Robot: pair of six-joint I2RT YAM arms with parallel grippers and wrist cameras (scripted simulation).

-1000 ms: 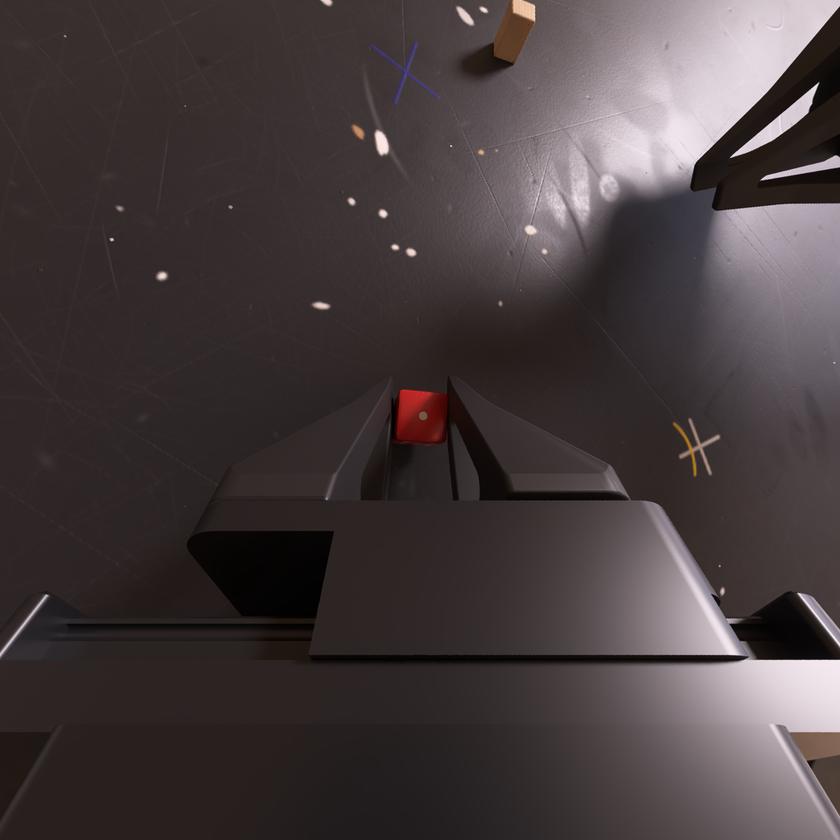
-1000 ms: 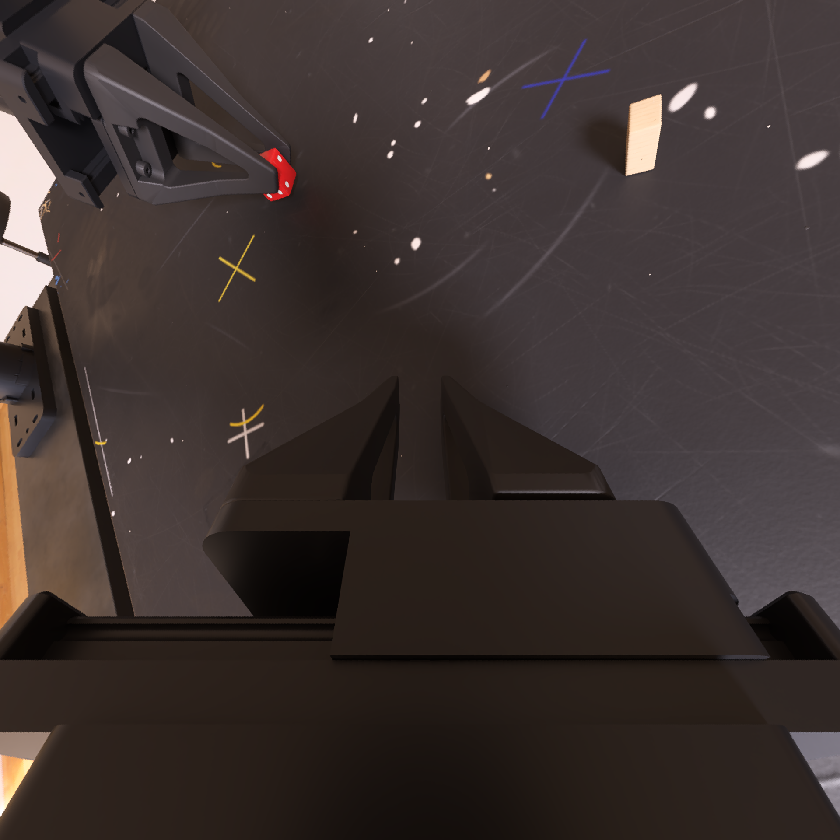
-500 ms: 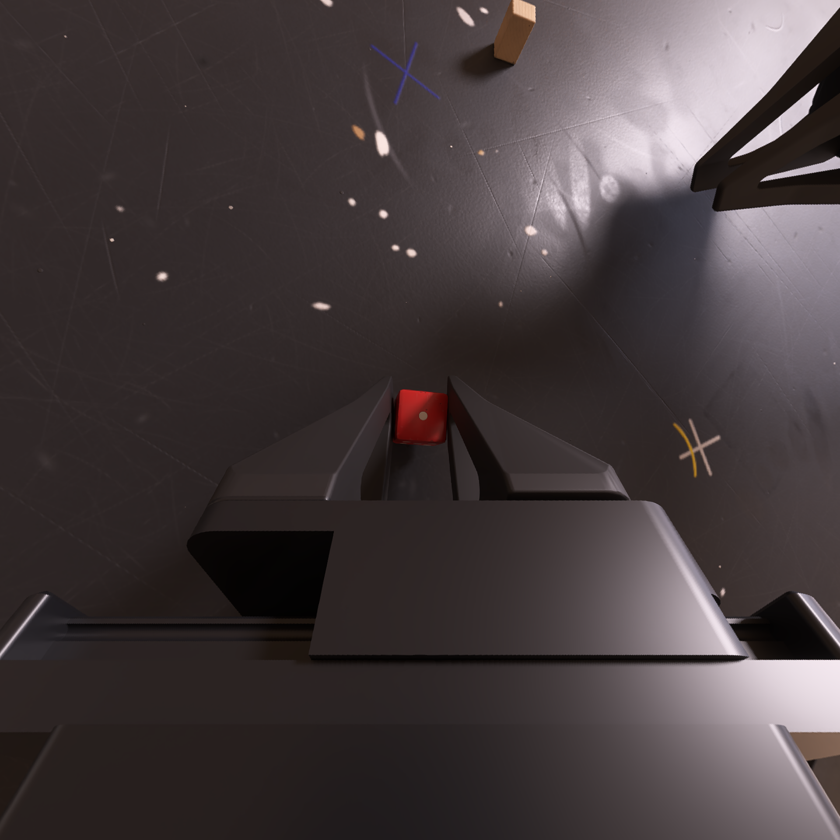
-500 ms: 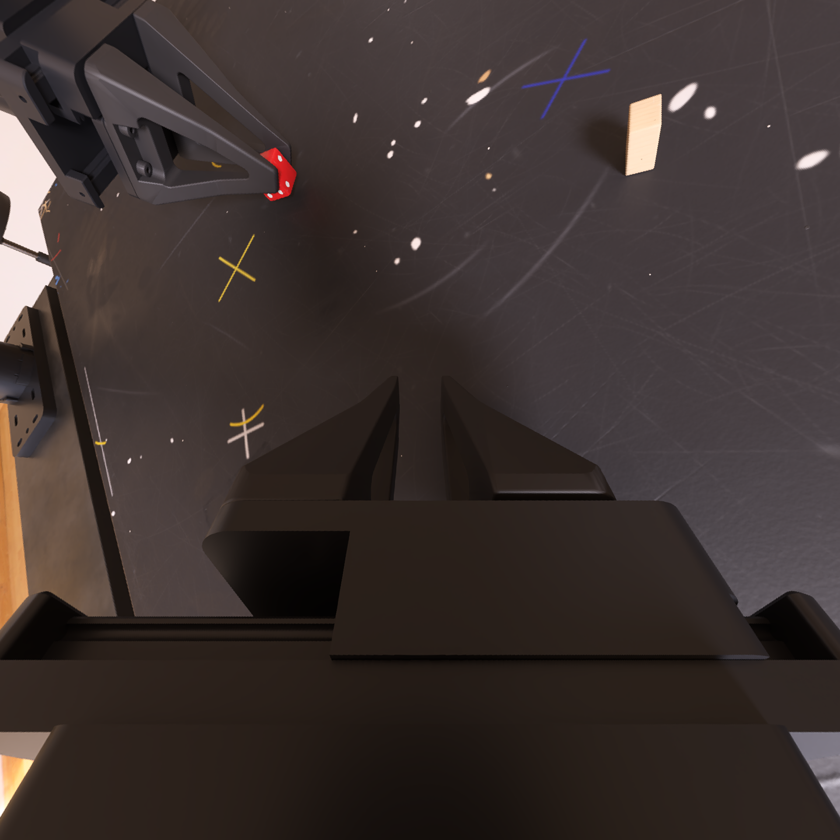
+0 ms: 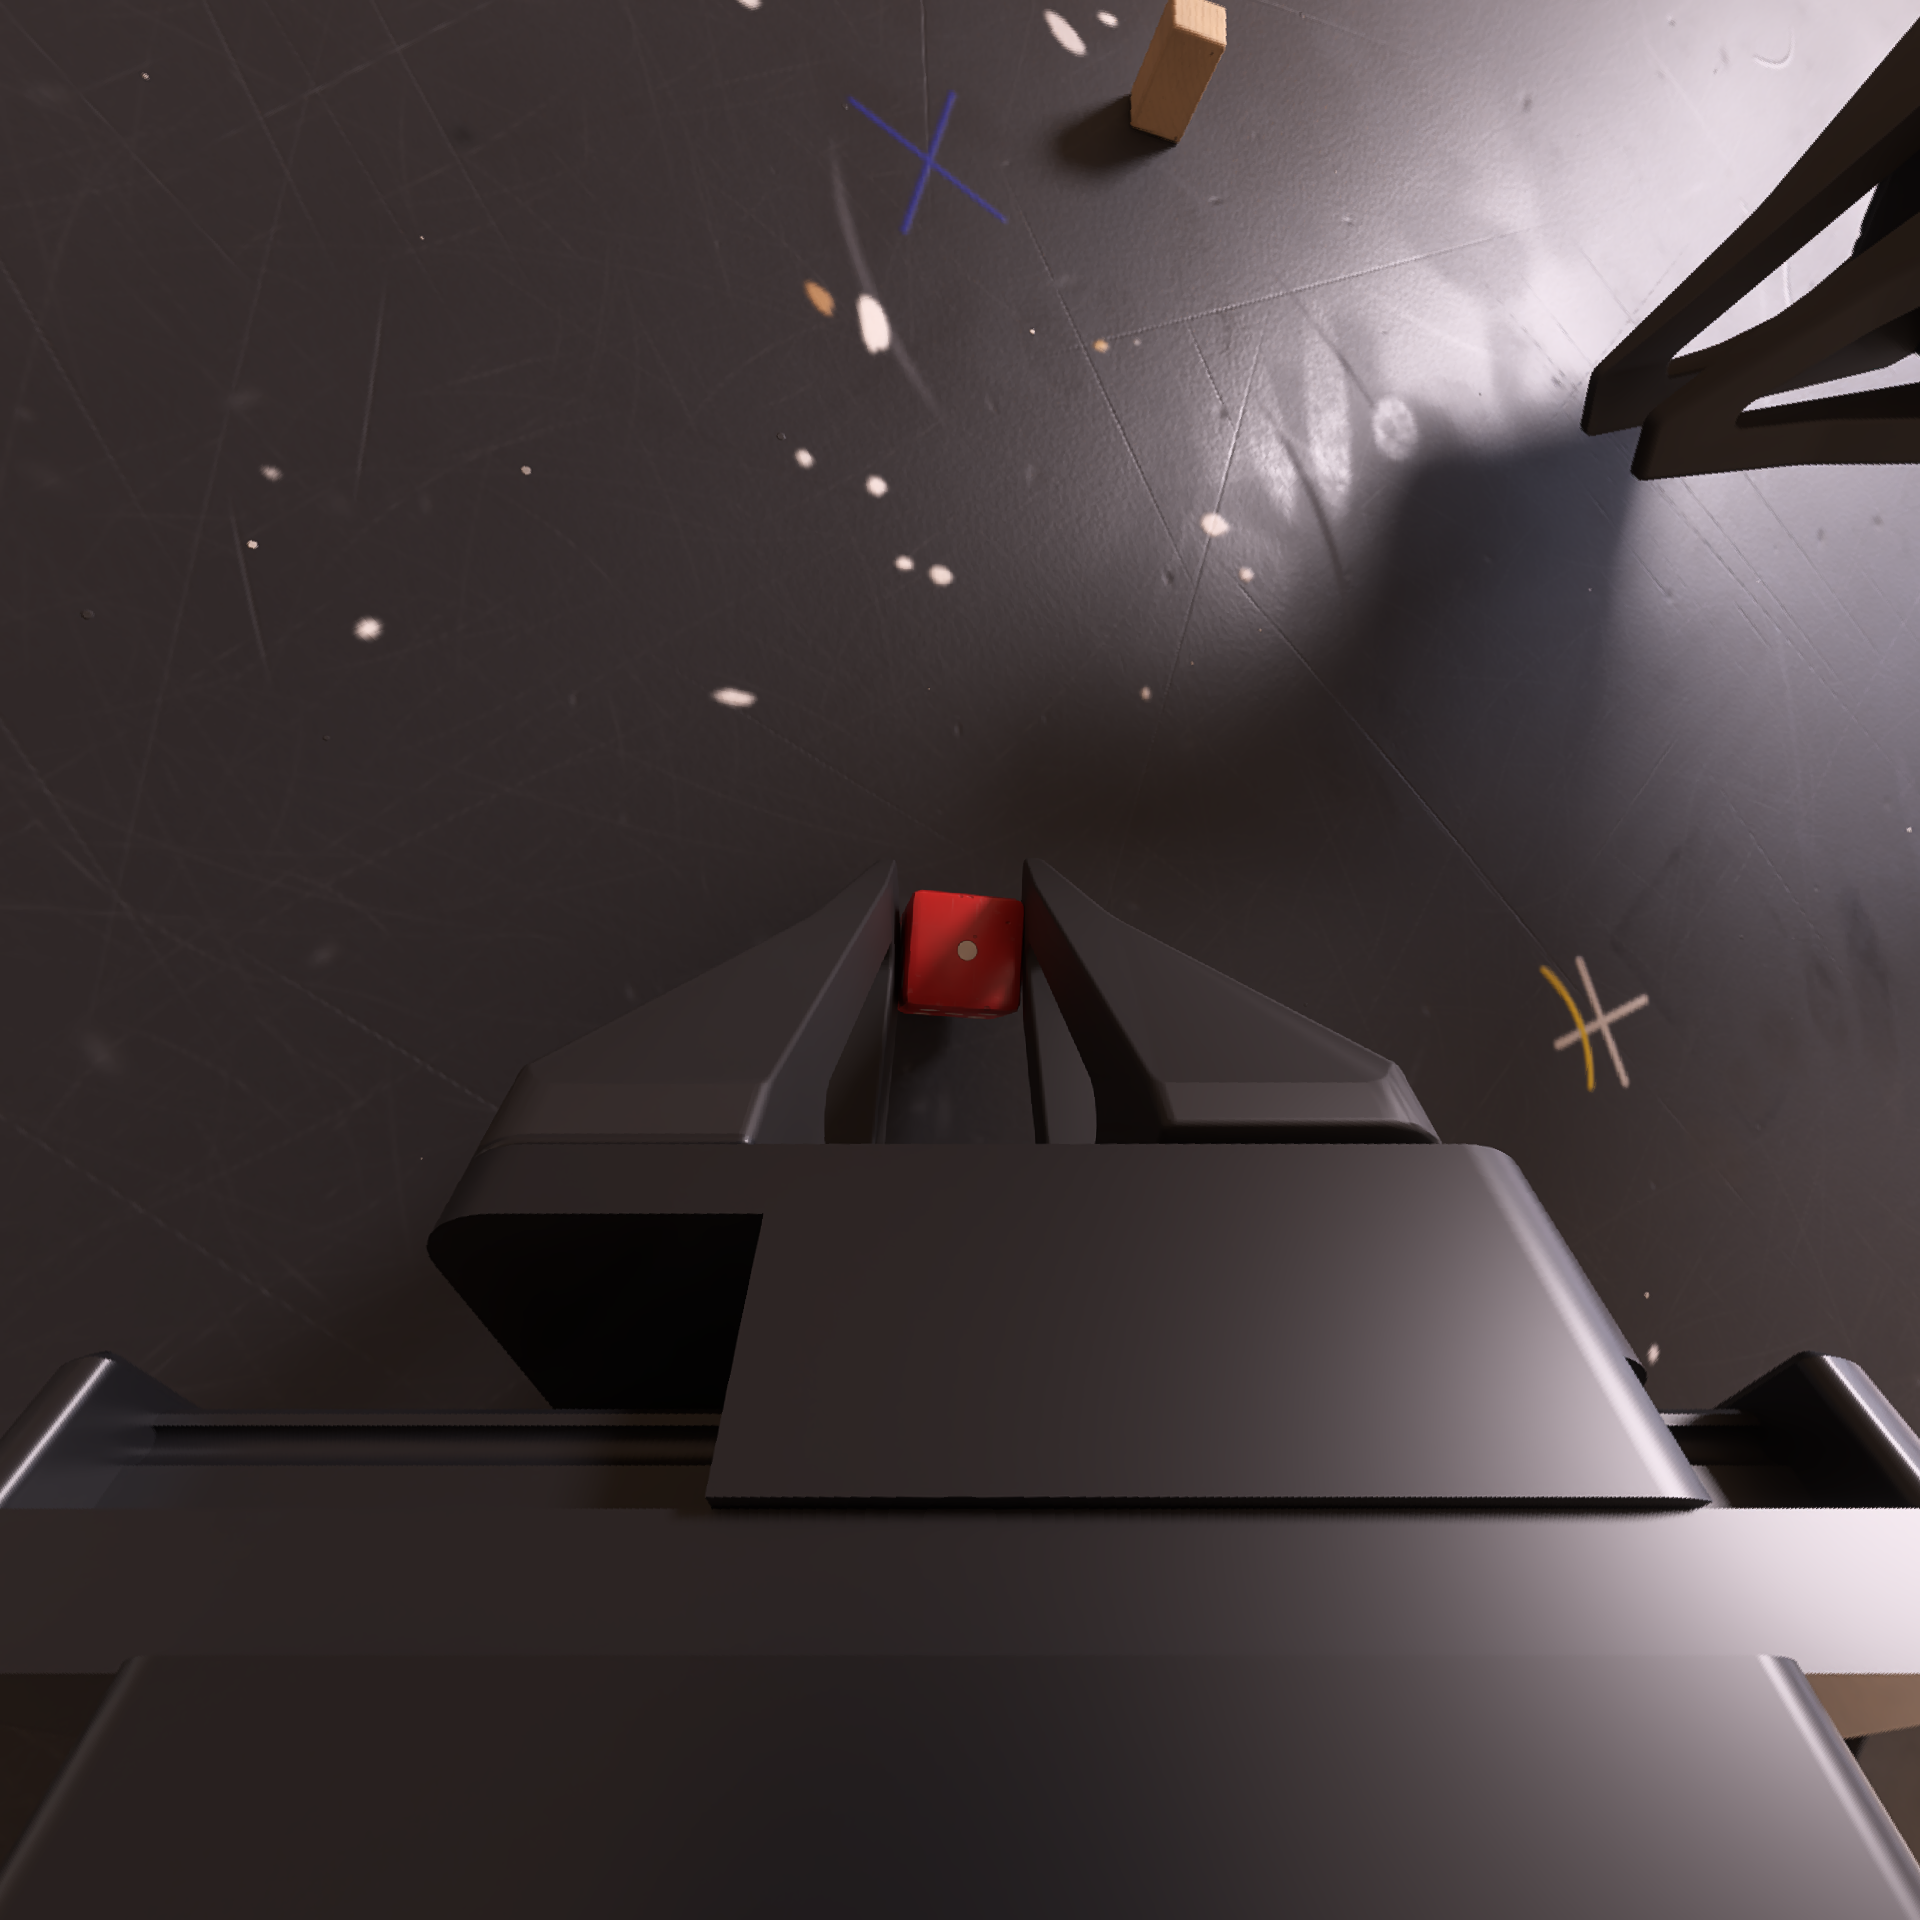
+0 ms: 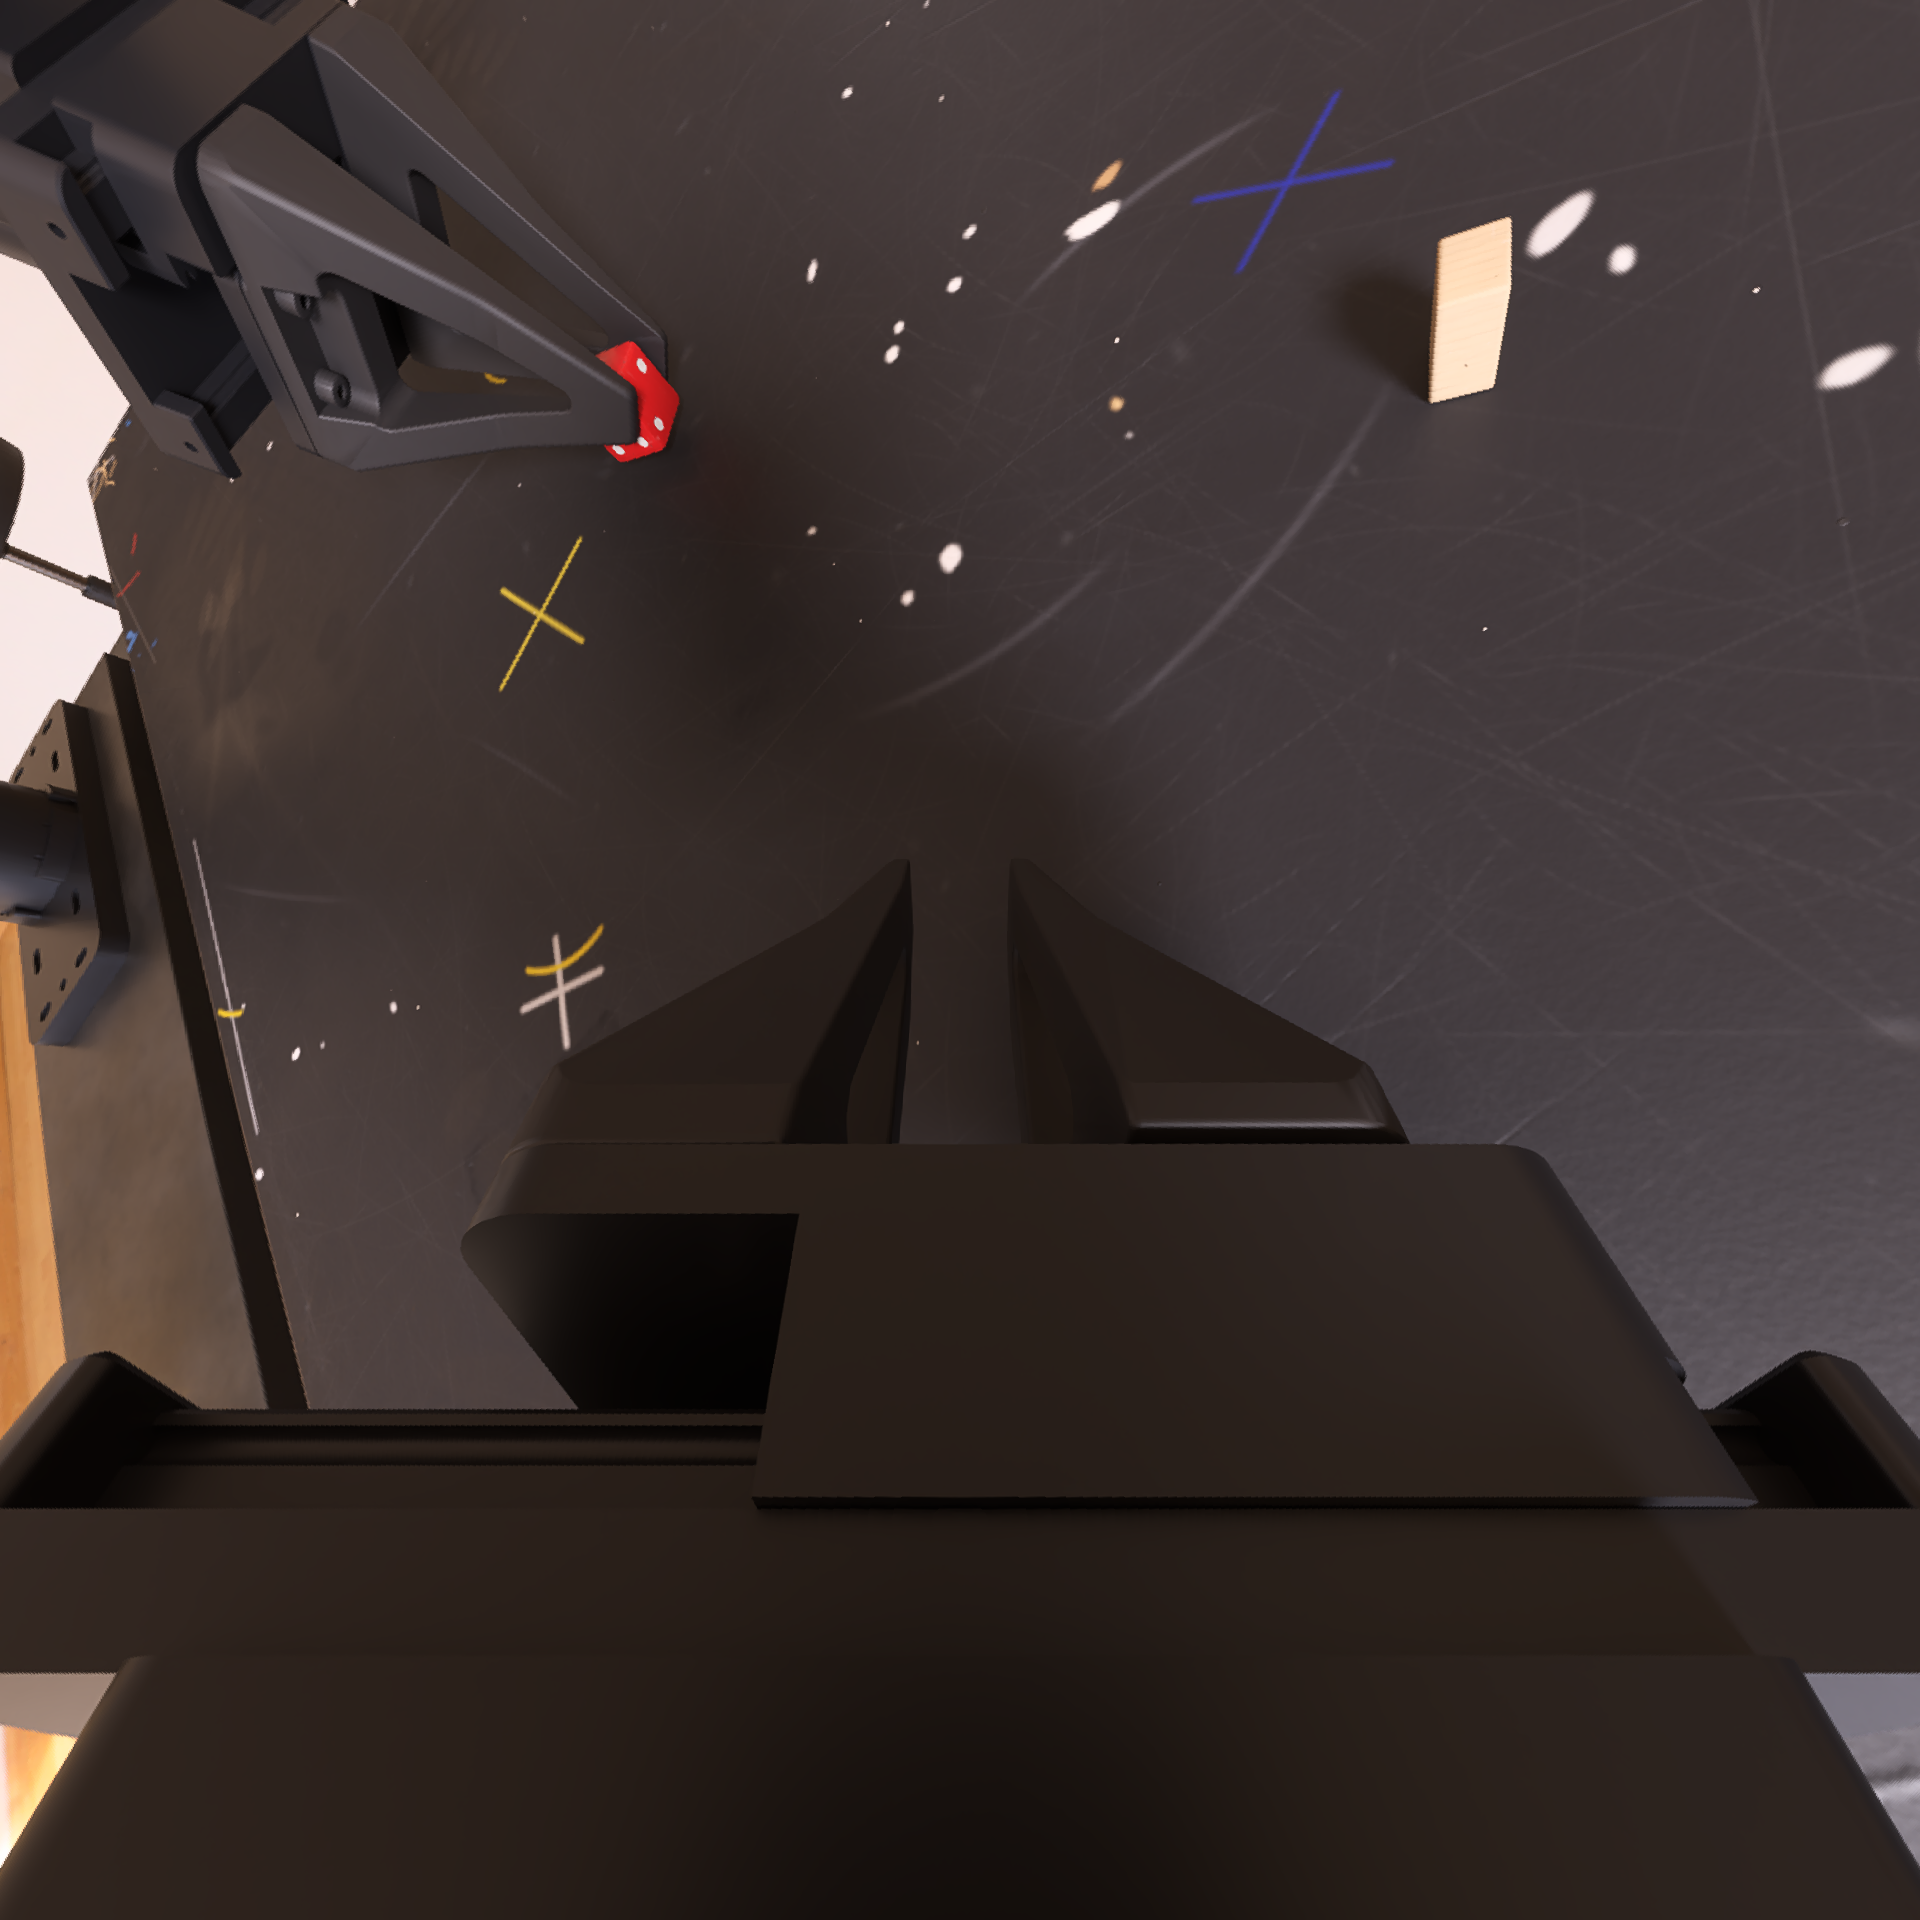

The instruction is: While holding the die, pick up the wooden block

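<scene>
My left gripper [image 5: 960, 885] is shut on a red die [image 5: 961, 951] with white pips and holds it above the dark table. The right wrist view shows that gripper [image 6: 636, 387] at the upper left, the die [image 6: 644, 405] at its fingertips. The wooden block [image 5: 1176, 73], a small pale upright piece, stands far ahead by a blue cross mark. In the right wrist view the block [image 6: 1468, 310] is at the upper right, well ahead of my right gripper [image 6: 959, 868]. That gripper is empty, its fingers close together. It also shows in the left wrist view [image 5: 1617, 442].
The dark scratched table [image 6: 1351, 831] bears a blue cross [image 6: 1288, 179], a yellow cross [image 6: 540, 615], a white-and-yellow mark [image 6: 562, 982] and pale specks. The table's left edge and an arm mount [image 6: 52, 883] lie at the far left.
</scene>
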